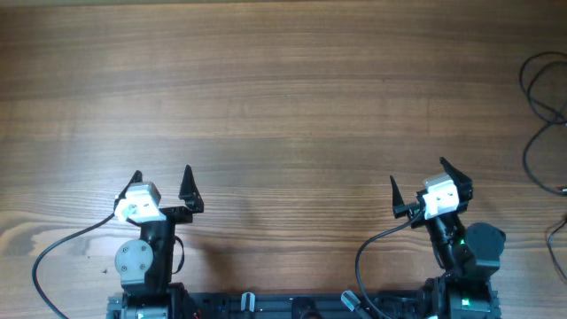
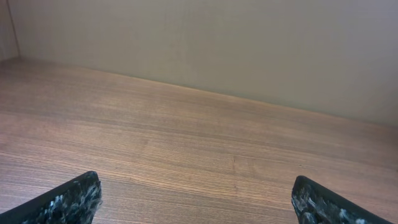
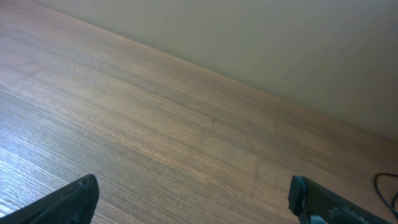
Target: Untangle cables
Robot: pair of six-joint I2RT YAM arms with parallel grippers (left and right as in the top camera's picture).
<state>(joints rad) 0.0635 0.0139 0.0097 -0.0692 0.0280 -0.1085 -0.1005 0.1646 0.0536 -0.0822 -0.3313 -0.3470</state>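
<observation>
The cables (image 1: 542,124) are thin black cords looping at the far right edge of the wooden table in the overhead view, partly cut off by the frame. A small piece of one shows at the right edge of the right wrist view (image 3: 387,186). My left gripper (image 1: 161,177) is open and empty near the front left, far from the cables. It also shows in the left wrist view (image 2: 196,193). My right gripper (image 1: 418,175) is open and empty near the front right, to the left of the cables. It also shows in the right wrist view (image 3: 193,193).
The wooden table (image 1: 283,97) spreads across the view. A plain wall (image 2: 249,43) stands behind its far edge. Thick black arm cables (image 1: 53,257) curve beside both arm bases at the front edge.
</observation>
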